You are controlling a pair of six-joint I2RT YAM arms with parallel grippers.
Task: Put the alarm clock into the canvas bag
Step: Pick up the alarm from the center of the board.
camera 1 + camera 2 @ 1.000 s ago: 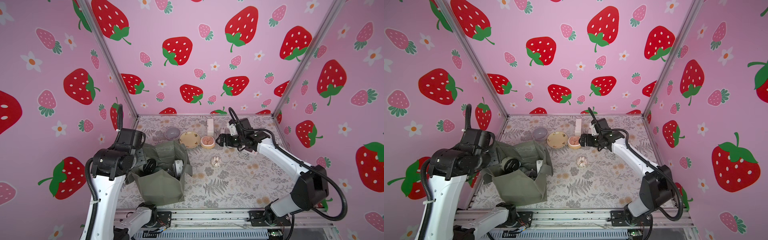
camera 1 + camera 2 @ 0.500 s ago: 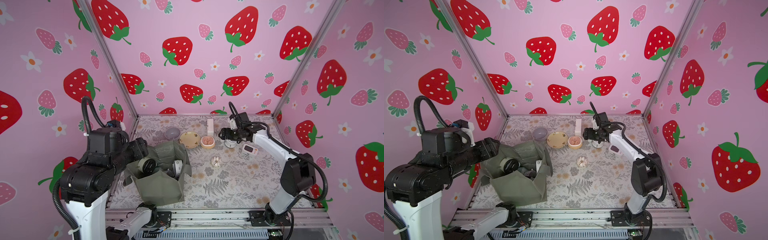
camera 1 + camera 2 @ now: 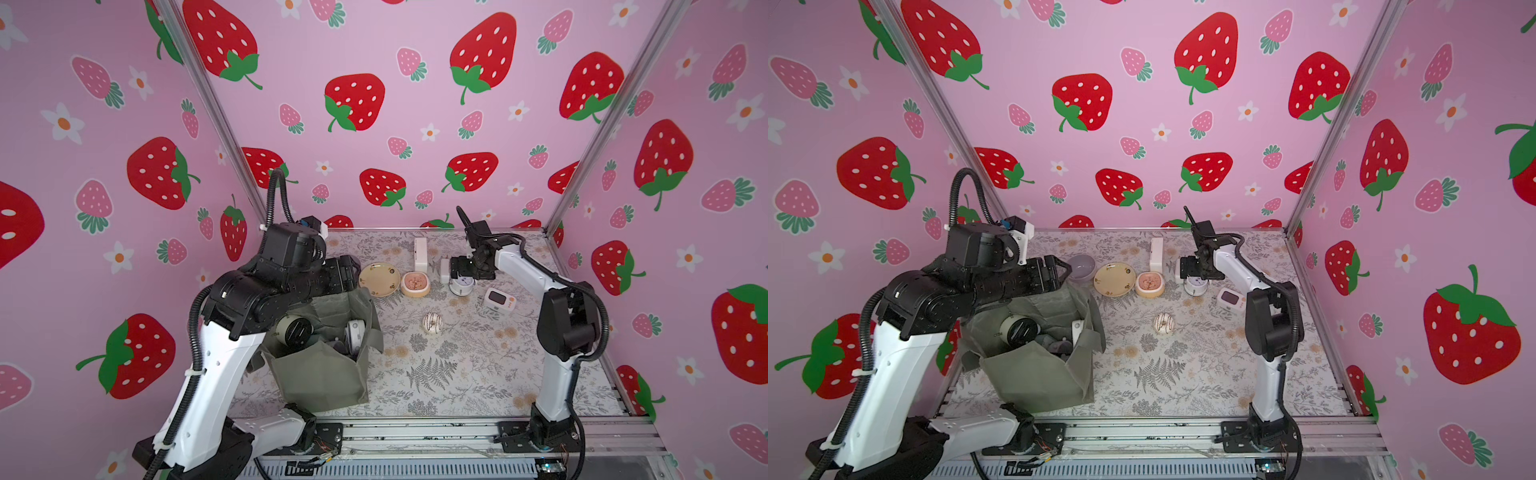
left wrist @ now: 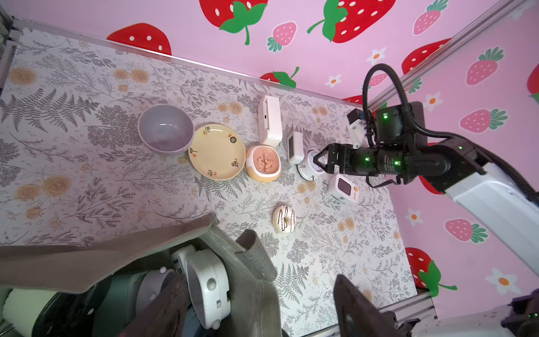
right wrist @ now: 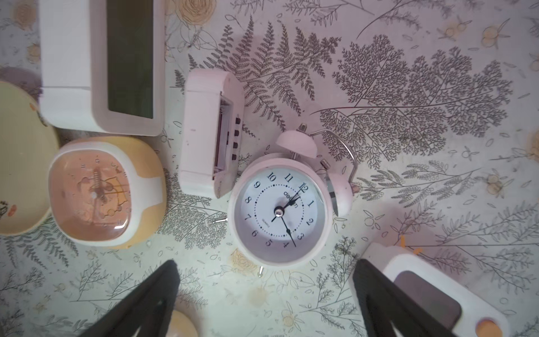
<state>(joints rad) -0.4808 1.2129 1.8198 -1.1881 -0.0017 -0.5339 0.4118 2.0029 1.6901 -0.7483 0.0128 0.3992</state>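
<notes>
I note a fern-print table [image 3: 457, 374] and strawberry walls [image 3: 291, 62]. The right gripper [image 5: 267, 264] gapes above the alarm clock [image 5: 278, 211]. The left gripper [image 4: 258, 280] gapes too, seemingly over the canvas bag [image 3: 324, 374].

canvas bag [image 3: 324, 376]: matt olive woven cloth, creased. twin-bell alarm clock [image 5: 280, 213]: smooth glossy pale-pink shell, shiny metal handle. cream plate [image 4: 217, 151]: glazed, glossy. lilac bowl [image 4: 165, 128]: smooth, satin sheen.

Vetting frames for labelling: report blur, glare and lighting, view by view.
Right wrist view: alarm clock sharp, dial readable; right gripper's fingers dark and blurred at the edge; small glint on the orange clock. Left wrist view: canvas bag close and soft, donut crisp. Both top views: even light, table sharp, no glare.
</notes>
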